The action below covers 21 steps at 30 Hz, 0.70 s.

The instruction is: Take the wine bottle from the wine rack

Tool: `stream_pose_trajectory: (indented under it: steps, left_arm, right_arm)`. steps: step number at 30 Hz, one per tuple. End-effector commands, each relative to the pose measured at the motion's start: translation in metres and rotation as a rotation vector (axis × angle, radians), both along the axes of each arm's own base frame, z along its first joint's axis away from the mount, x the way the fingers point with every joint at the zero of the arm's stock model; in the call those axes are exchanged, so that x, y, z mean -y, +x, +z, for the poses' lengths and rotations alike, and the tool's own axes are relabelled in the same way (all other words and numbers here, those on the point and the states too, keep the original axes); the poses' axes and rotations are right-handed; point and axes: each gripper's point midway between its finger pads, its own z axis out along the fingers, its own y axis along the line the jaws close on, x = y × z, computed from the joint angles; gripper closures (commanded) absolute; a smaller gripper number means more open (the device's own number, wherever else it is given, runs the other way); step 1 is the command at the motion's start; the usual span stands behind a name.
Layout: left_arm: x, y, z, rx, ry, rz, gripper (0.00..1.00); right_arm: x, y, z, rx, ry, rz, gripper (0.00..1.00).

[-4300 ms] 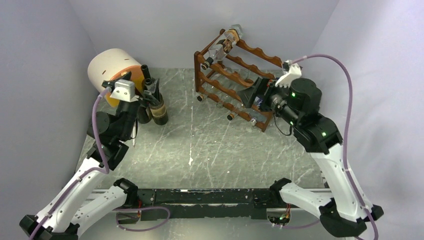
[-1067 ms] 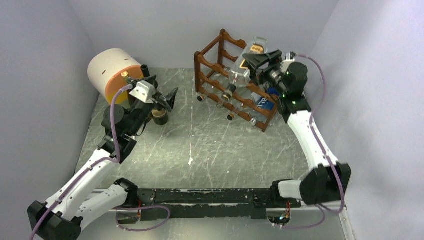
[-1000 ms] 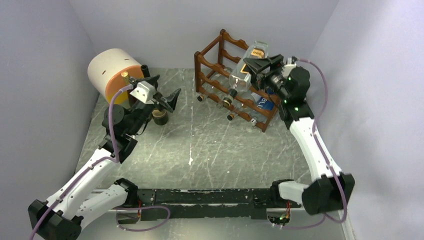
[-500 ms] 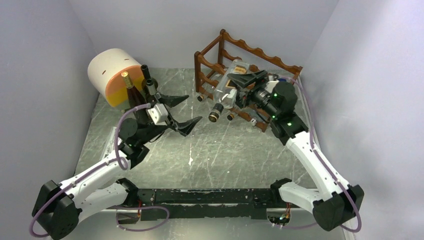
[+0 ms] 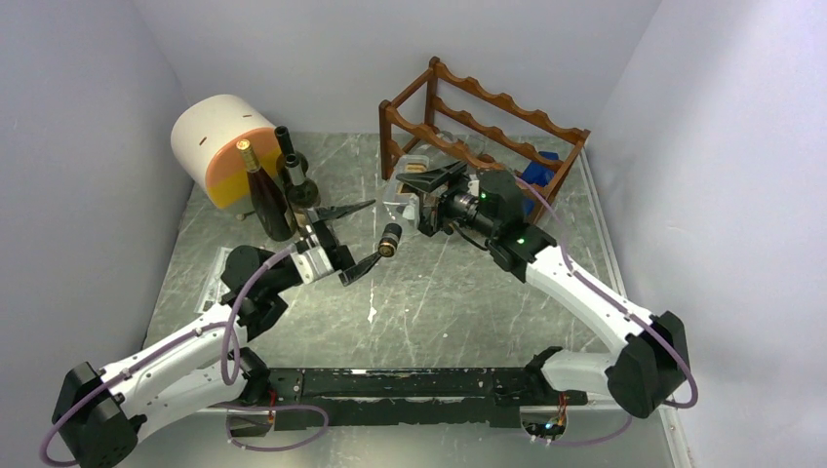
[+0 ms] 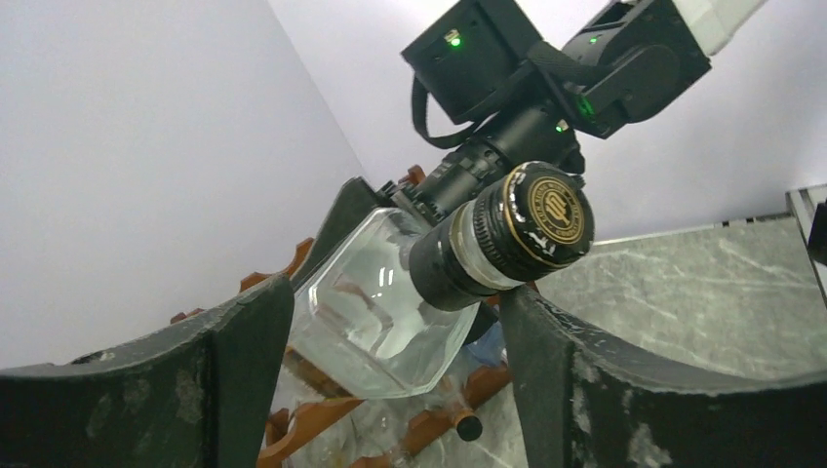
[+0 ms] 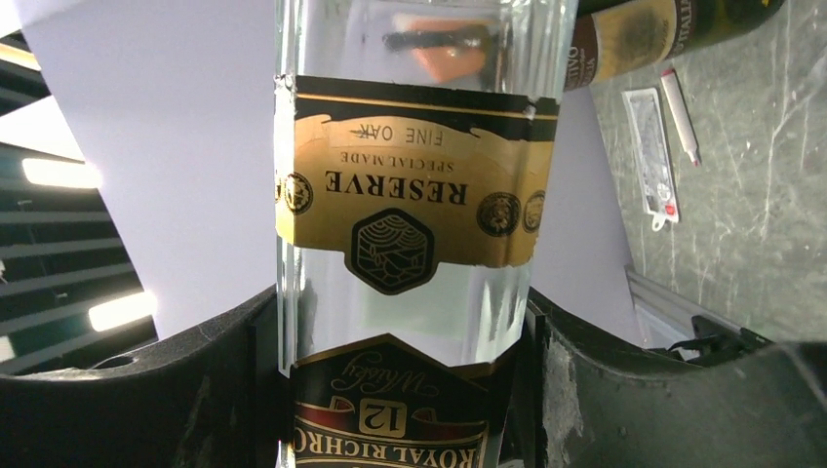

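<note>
The wine bottle (image 5: 389, 238) is clear glass with a black cap and a gold and black label. It is off the reddish-brown wine rack (image 5: 488, 112) and hangs over the table's middle, cap pointing to the front. My right gripper (image 5: 429, 190) is shut on its body, with a finger on each side of the label in the right wrist view (image 7: 400, 322). My left gripper (image 5: 375, 230) is open, its fingertips either side of the cap and not touching it. In the left wrist view the bottle (image 6: 390, 312) sits between the open fingers (image 6: 224, 370), with the cap tilted up.
Dark wine bottles (image 5: 265, 190) stand at the left next to a white and orange cylinder (image 5: 219, 146). A card and pen (image 5: 216, 278) lie on the table at the left. A blue object (image 5: 538, 171) lies behind the rack. More bottles lie in the rack's lower tiers (image 6: 390, 429).
My right arm lifted the bottle off the rack's top and carried it left and down over the table. My left gripper left the dark bottles and moved right to the cap.
</note>
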Motion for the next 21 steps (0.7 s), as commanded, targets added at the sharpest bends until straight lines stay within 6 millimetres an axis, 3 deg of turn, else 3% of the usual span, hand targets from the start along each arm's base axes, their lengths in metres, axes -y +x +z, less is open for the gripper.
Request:
stream_pose_trajectory:
  steps: [1, 4, 11, 17, 21]
  left_arm:
    - [0.005, -0.007, -0.002, 0.074, 0.048, -0.013, 0.22]
    - [0.005, -0.005, -0.005, 0.083, 0.074, 0.004, 0.28]
    - [0.004, -0.004, -0.006, 0.106, 0.09, 0.028, 0.28]
    - [0.004, -0.006, -0.005, 0.118, 0.089, 0.032, 0.35]
    - [0.004, -0.01, -0.003, 0.127, 0.083, 0.022, 0.31]
  right_arm:
    - [-0.02, -0.006, 0.037, 0.084, 0.145, 0.06, 1.0]
    - [-0.03, -0.008, 0.035, 0.074, 0.168, 0.091, 1.0]
    - [-0.039, -0.009, 0.028, 0.055, 0.179, 0.115, 1.0]
    - [-0.042, -0.01, 0.023, 0.034, 0.183, 0.116, 1.0]
    - [-0.048, -0.011, 0.018, 0.013, 0.182, 0.129, 1.0]
